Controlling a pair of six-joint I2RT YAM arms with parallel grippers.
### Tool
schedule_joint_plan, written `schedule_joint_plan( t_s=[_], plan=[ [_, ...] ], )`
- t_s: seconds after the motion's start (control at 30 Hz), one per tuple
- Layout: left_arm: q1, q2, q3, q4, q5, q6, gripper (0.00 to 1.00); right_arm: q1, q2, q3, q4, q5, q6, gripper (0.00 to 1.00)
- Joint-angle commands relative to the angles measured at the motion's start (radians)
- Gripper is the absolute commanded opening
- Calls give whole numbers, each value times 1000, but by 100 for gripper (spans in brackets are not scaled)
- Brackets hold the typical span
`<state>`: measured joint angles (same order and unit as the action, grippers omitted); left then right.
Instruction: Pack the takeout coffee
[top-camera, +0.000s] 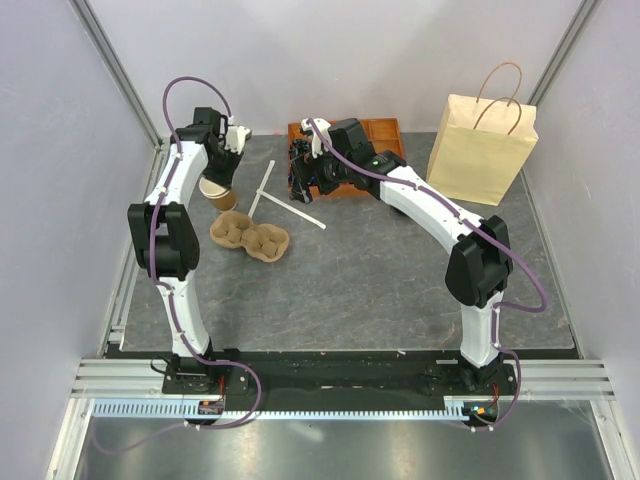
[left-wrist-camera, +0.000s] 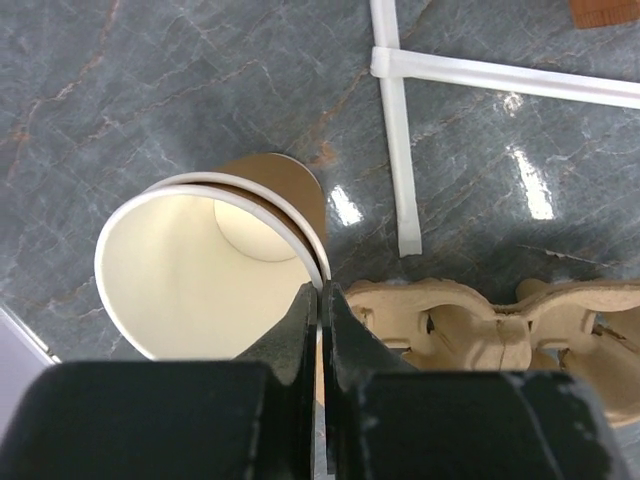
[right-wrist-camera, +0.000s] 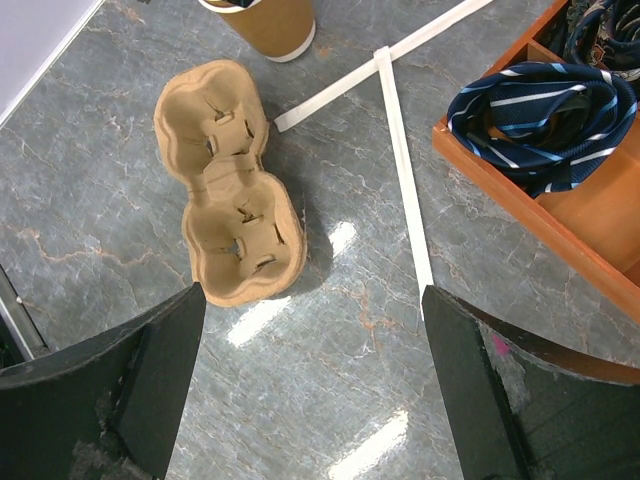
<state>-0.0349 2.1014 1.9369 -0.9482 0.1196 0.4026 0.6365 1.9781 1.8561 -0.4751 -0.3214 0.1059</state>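
Grasp step: left end effector (left-wrist-camera: 322, 295) pinched shut on rim of two nested lidless brown cups (left-wrist-camera: 200, 270), upright on desk (top-camera: 380, 270) beside carrier (right-wrist-camera: 230, 190); no black lid visible; right end effector (right-wrist-camera: 312, 295) wide open, empty; next probably lift gently, rim may buckle.

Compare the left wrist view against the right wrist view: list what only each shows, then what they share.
Left wrist only: the two nested brown paper cups seen lidless from above, cream inside, with the left fingers pinched shut on their rim. Right wrist only: the striped ties and the right fingers, spread open. Both: the cups, the pulp carrier, the white strips and the grey table.
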Motion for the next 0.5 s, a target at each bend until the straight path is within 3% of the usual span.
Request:
schedule_joint_plan(
  t_s=[0.0, 0.33, 0.47],
  plan=[
    [-5, -66, 45, 0, -58, 47, 2, -6, 2, 40, 33, -22, 17, 98],
    [-6, -112, 33, 5, -115, 67, 2, -6, 27, 17, 90, -42, 57, 98],
    [-5, -107, 27, 3, -97, 67, 7, -4, 92, 72, 119, -97, 112, 98]
  ],
)
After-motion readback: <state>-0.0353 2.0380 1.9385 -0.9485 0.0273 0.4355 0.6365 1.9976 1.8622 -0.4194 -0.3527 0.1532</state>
